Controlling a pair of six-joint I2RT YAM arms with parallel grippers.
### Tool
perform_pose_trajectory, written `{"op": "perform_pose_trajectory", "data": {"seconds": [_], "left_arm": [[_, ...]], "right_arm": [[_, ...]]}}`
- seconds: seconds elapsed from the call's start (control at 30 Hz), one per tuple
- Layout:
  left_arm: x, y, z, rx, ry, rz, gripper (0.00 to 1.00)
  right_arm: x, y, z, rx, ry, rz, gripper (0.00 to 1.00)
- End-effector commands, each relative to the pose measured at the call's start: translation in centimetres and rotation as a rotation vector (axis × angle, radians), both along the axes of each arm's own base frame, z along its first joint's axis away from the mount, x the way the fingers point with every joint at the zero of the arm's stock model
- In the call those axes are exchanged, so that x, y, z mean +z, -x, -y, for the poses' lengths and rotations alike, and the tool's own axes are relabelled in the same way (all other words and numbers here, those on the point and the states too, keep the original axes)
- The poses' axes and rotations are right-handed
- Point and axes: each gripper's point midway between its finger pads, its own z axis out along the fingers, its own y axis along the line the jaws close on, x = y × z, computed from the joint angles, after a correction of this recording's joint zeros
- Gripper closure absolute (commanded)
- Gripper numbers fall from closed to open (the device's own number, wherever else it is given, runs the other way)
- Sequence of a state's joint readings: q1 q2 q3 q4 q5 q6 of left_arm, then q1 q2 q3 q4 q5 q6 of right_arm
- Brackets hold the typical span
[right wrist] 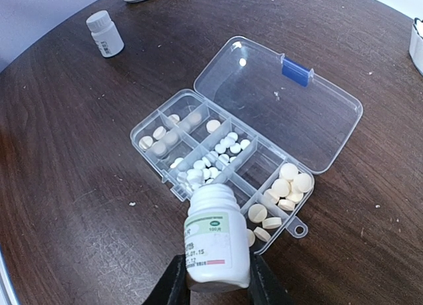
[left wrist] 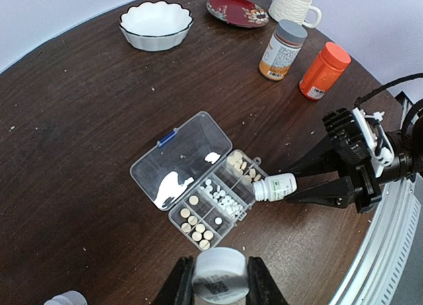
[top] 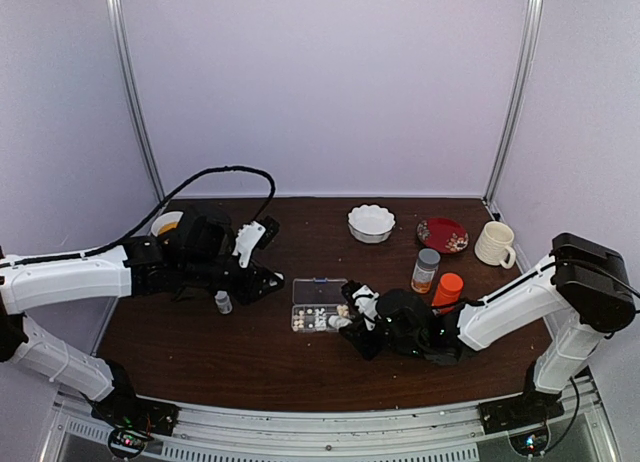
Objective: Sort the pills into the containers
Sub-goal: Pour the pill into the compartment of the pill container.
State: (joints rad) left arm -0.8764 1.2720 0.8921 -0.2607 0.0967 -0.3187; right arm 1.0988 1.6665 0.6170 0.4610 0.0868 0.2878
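**Pills in the open organizer, a bottle tipped over its near edge**

The pills (right wrist: 227, 145) lie in the compartments of the clear organizer box (right wrist: 284, 113), which sits open near the middle of the table (top: 200, 352), its lid laid flat on the far side. Small white tablets fill the middle cells. Larger cream ones are heaped in the cells at one end, and pale round ones lie at the other end. A few small white pills sit right at the mouth of the tipped bottle (right wrist: 211, 242), which leans over the box's near row with its neck above a divider.

The right gripper (right wrist: 215, 282) holds this bottle by its base end, one finger on each side and the jaws closed only as far as its body lets them. The pills therefore lie just past the bottle's mouth, a bottle's length ahead of the fingers (right wrist: 173, 284) and untouched by them. In the left wrist view the same bottle lies nearly level, its mouth at the box's edge.

The left gripper (left wrist: 220, 286) hangs above the table, off the side of the box opposite the right gripper and well apart from it. Its jaws are pressed onto a white bottle cap. A standing white bottle (top: 223, 302) sits on the table just beside that arm.

Farther back are a white scalloped bowl (top: 371, 223), a red plate (top: 442, 234) and a mug (top: 495, 244). A grey-capped bottle (top: 426, 270) and an orange bottle (top: 447, 292) stand close together.
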Motion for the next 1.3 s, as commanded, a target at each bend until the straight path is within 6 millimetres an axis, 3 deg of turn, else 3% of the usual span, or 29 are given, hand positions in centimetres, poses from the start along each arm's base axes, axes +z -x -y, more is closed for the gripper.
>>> {"op": "perform_pose_trajectory", "data": {"seconds": [0.0, 0.37, 0.63, 0.77, 0.87, 0.97, 1.03, 1.17, 1.27], "left_arm": [[1.3, -0.7, 0.3, -0.002, 0.011, 0.034, 1.0], [1.2, -0.6, 0.3, -0.005, 0.006, 0.034, 1.0], [1.1, -0.6, 0.4, -0.012, 0.0, 0.028, 1.0], [1.1, -0.6, 0.5, -0.015, -0.003, 0.027, 1.0], [1.1, -0.6, 0.5, -0.016, -0.005, 0.027, 1.0], [1.1, -0.6, 0.5, -0.016, -0.006, 0.028, 1.0], [1.2, -0.6, 0.5, -0.017, -0.005, 0.028, 1.0], [1.3, -0.6, 0.5, -0.017, -0.007, 0.029, 1.0], [1.4, -0.6, 0.5, -0.02, -0.007, 0.029, 1.0]], "right_arm": [[1.4, -0.7, -0.2, -0.018, -0.021, 0.025, 1.0], [1.1, -0.9, -0.2, -0.02, 0.022, 0.02, 1.0], [1.9, -0.6, -0.2, -0.019, -0.045, 0.032, 1.0], [1.3, -0.8, -0.4, -0.016, 0.014, 0.018, 1.0], [2.0, -0.7, -0.1, -0.02, -0.043, 0.042, 1.0], [1.4, -0.9, -0.1, -0.025, 0.019, 0.028, 1.0], [2.2, -0.8, -0.2, -0.021, -0.032, 0.046, 1.0], [1.2, -1.1, -0.1, -0.03, 0.046, 0.024, 1.0], [1.9, -0.9, 0.0, -0.028, -0.02, 0.044, 1.0]]}}
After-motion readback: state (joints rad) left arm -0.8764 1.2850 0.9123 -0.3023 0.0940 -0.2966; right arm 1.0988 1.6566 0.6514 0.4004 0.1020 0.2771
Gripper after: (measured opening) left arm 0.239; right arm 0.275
